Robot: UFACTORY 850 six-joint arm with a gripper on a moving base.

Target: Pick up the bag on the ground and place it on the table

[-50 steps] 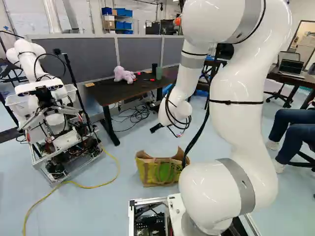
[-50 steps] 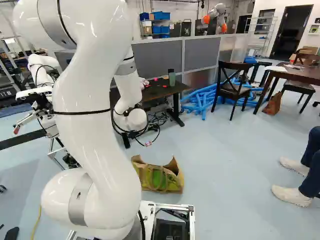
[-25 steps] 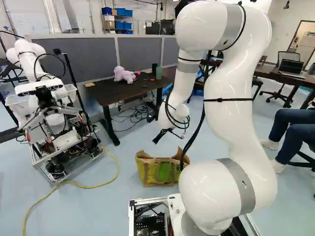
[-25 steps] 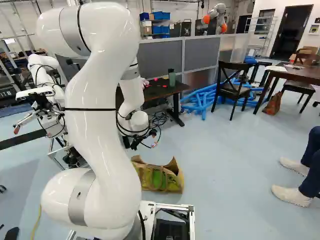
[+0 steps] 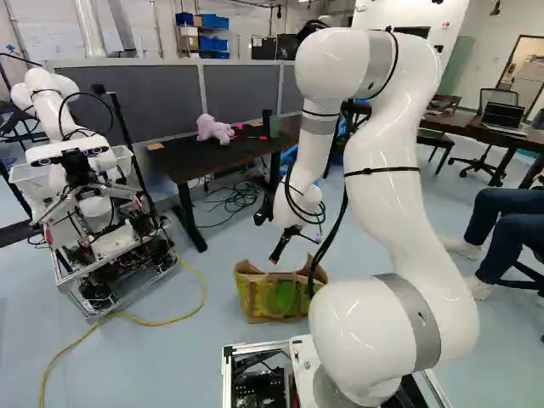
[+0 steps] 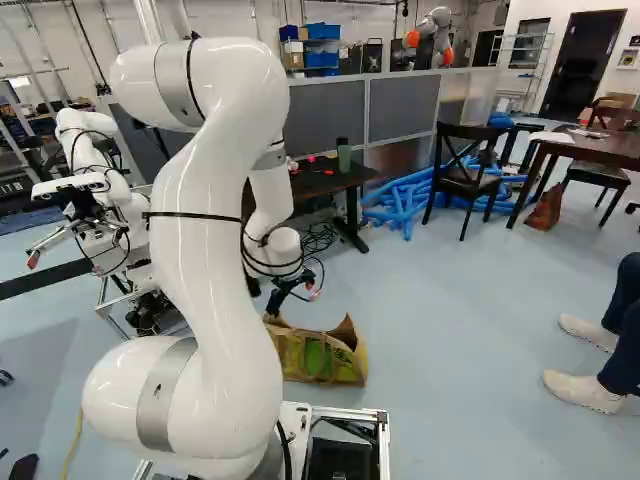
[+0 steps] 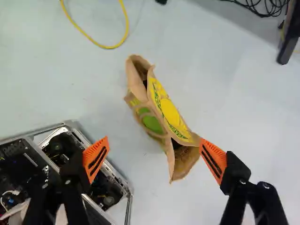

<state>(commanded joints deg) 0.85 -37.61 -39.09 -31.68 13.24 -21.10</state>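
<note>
Status: pick not done, place not done. Bag point(image 5: 276, 299) is upright on the floor point(image 5: 170, 365), top gaping, nothing lifting it. Left to do: line up, get down to it, grip, lift, carry, set down, let go. Likely target is the dark table point(image 5: 194, 163) beyond the bag, the one with the purple plush toy point(image 5: 214, 129) on it; second table point(image 5: 472, 127) is farther off to the right of the left base view, so target is my guess.

Gripper point(image 7: 153, 139): fingers spread wide, nothing held. Orange pads point(image 7: 95, 158) stand well apart.

Bag vs gripper: bag is ahead of the fingertips, lying slantwise to them. Its nearer end sits roughly between them, close to one fingertip in the wrist view; far end runs out past the gap. No grip on it. Can't confirm contact, looks like clearance in depth. Base views put the gripper above the bag, toward its far side.

Next, my read: centre over the rim point(image 7: 137, 82), turn so one finger goes in and one out, then lower. Risk: thin wall folds or bag tips if a finger lands on the edge.
</note>
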